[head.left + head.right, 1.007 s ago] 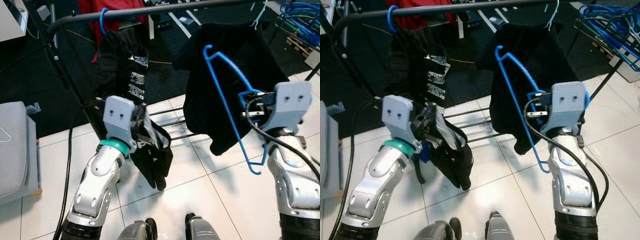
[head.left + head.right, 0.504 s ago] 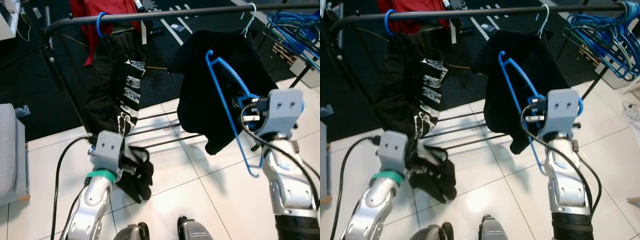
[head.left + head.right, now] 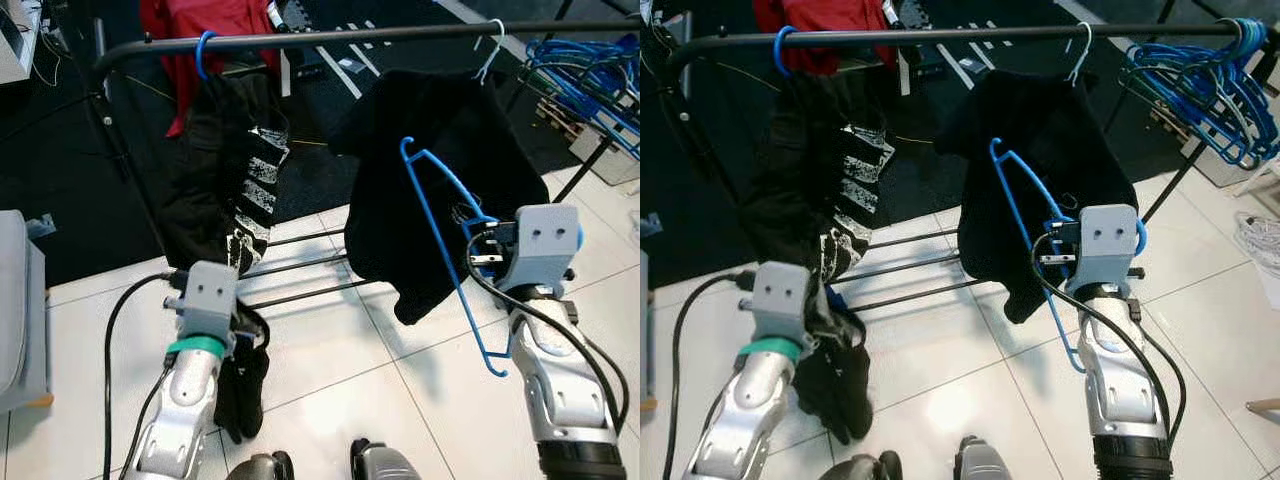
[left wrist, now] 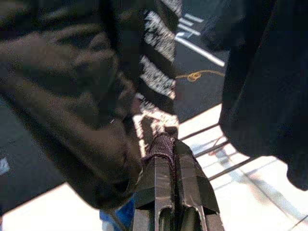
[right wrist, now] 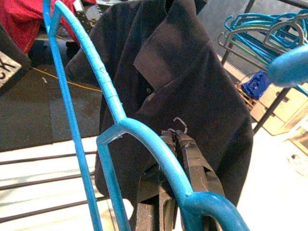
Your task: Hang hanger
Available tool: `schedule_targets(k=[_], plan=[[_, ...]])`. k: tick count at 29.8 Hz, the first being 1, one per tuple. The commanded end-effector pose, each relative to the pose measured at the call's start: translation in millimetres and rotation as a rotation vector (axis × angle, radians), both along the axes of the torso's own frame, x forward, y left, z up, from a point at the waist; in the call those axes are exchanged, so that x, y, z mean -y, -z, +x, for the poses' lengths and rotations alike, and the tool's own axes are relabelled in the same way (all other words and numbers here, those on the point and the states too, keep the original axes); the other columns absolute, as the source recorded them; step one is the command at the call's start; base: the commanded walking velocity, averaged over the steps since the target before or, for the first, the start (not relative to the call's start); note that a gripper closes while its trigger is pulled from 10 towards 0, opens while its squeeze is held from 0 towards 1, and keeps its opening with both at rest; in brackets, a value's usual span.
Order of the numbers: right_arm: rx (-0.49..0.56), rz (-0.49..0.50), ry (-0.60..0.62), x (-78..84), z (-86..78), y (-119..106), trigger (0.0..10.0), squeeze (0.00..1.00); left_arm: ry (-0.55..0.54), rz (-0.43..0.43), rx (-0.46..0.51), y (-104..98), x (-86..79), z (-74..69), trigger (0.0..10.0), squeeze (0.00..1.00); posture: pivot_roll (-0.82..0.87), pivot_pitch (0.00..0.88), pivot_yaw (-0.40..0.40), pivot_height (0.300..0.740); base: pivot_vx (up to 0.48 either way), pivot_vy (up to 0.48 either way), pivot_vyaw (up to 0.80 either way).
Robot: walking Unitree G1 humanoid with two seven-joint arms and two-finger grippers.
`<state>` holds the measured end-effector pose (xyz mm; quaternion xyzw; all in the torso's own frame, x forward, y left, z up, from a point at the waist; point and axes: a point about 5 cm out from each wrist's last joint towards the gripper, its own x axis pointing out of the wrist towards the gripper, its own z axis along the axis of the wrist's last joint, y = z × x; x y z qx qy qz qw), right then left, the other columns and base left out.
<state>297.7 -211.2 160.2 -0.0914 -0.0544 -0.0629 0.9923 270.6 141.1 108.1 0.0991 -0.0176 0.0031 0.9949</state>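
Left eye view: black metal clothes rail (image 3: 330,37) across the top, white tiled floor (image 3: 340,350) below, dark carpet behind.
Left gripper (image 4: 167,144): low, beneath the rail's left end; fingers pressed together, pinching a fold of soft black fabric.
Black patterned garment (image 3: 235,170): limp cloth with white printed patches, hung from a blue hook (image 3: 205,52) on the rail, its lower end drooping past the left wrist toward the floor.
Black jacket (image 3: 430,170): matte, collared, hung on a white hanger hook (image 3: 490,45) at mid-rail.
Blue hanger (image 3: 450,250): thin glossy plastic, triangular, empty, held tilted in front of the jacket with a corner uppermost, below the rail and not touching it.
Right gripper (image 5: 178,159): fingers narrowed to a slim gap, clamped at the hanger's bent shoulder.
Blue hanger bundle (image 3: 1200,80): many hangers crowded at the rail's right end.
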Motion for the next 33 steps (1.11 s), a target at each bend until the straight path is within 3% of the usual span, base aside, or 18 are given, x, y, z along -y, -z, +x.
schedule_targets(k=[1, 6, 12, 23, 33], plan=[[-0.015, 0.013, -0.013, -2.0, -1.3, 8.1, 10.0, 0.0, 0.034, 0.014, 0.033, -3.8, 9.6, -1.9, 10.0, 0.0, -0.19, 0.052, 0.015, 0.74, 0.0, 0.0, 0.0], [0.006, 0.023, -0.019, -4.5, -1.4, 4.9, 10.0, 0.0, 0.066, 0.013, 0.049, -8.0, 13.6, -3.7, 10.0, 0.0, -0.19, 0.056, 0.025, 0.74, 0.0, 0.0, 0.0], [0.11, 0.054, -0.023, -5.2, 1.8, -18.3, 10.0, 0.0, 0.117, -0.02, 0.057, -19.3, 14.0, -5.2, 10.0, 0.0, -0.17, 0.064, 0.039, 0.74, 0.0, 0.0, 0.0], [0.13, 0.063, -0.028, -5.7, 2.6, -18.5, 10.0, 0.0, 0.113, -0.027, 0.091, -24.8, 15.1, -1.2, 10.0, 0.0, -0.18, 0.058, 0.042, 0.74, 0.0, 0.0, 0.0], [0.143, 0.019, -0.007, 5.9, 6.4, -25.1, 10.0, 0.0, 0.111, -0.032, 0.099, -24.7, 18.4, 0.1, 10.0, 0.0, -0.19, 0.048, 0.036, 0.74, 0.462, 0.0, 0.0]])
